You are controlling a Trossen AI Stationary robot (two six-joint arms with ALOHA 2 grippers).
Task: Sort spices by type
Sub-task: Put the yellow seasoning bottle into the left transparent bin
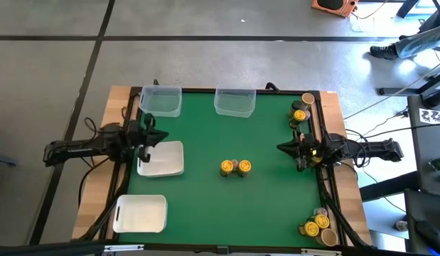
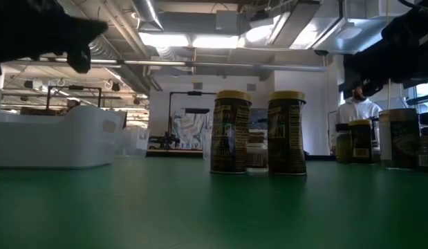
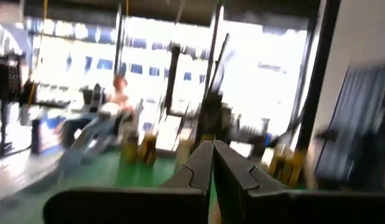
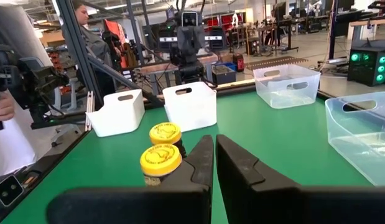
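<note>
My left gripper (image 1: 150,136) hangs over the left side of the green table (image 1: 205,206), above the far corner of the nearer-to-centre white tray (image 1: 161,158), and its jaws are pressed together on nothing. My right gripper (image 1: 285,148) is at the right side, pointing in toward the middle, jaws likewise together and empty — in my right wrist view the two dark fingers (image 4: 239,177) meet with only a thin seam between them.

The spices sit in three places. In the middle of the table stands a small cluster of jars (image 1: 235,167): two with yellow lids and, between them, a smaller one with a grey-pink lid, close together, though from the low view I cannot tell whether they touch. The two yellow-lidded jars (image 4: 162,149) stand upright just ahead of my right fingers. A second group (image 1: 300,112) lines the far right edge, with one yellow lid and a tan lid among darker ones. A third group (image 1: 318,226) is at the near right corner — yellow lids, a tan one and what looks like a grey-pink one.

Two clear tubs (image 1: 234,102) stand along the far edge, well apart from each other, the other one (image 1: 161,100) near the far left corner. A second white tray (image 1: 141,214) lies at the near left corner.

A person (image 4: 12,93) stands beyond the table's left side in my right wrist view.
</note>
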